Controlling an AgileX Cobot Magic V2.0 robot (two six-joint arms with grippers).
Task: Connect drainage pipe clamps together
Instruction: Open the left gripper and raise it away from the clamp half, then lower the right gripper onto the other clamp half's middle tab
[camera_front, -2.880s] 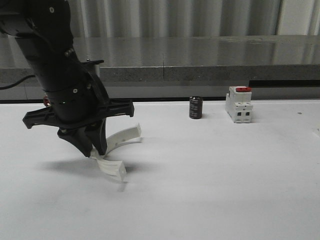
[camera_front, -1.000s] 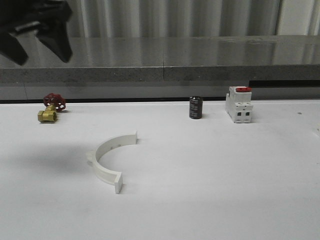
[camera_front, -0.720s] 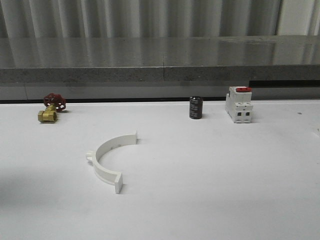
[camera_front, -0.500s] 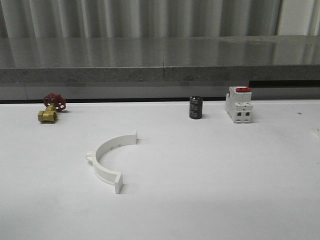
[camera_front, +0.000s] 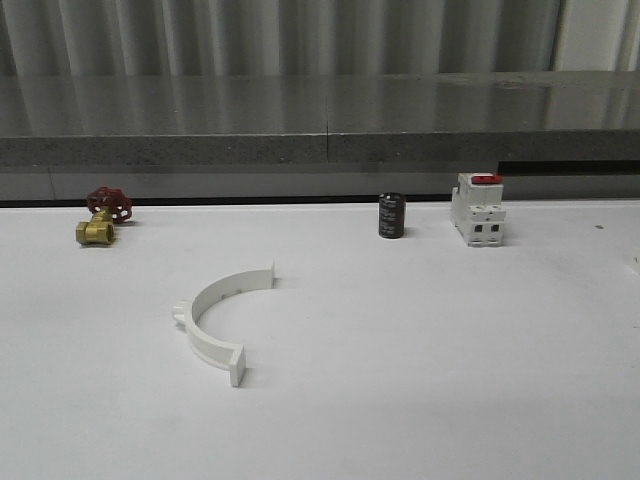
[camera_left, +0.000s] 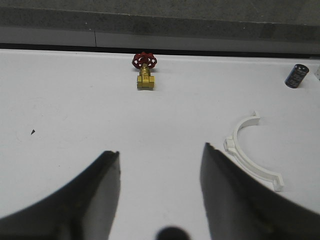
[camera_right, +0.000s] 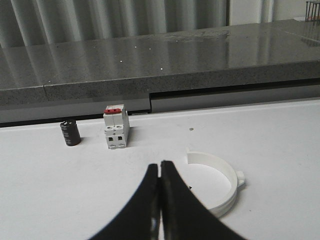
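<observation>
Two white half-ring clamps lie flat on the white table, well apart and not yet joined. The first clamp half sits on the left side of the front view, its open side facing right toward the table's centre, one end flange near the front at the lower tip and the other at the upper right tip; a small tab projects from the outside of its arc. In the left wrist view the same clamp half lies ahead of and to the right of the left gripper, whose fingers stand wide apart with nothing between them. The second clamp half appears in the right wrist view, just ahead of and to the right of the right gripper, whose fingertips are pressed together and empty. Judgement: each arm is nearest its own half; the right gripper must part its fingers before taking hold. Bystanders: a brass valve with red handwheel, a black capacitor and a switch block with red top stand along the table's far edge.
</observation>
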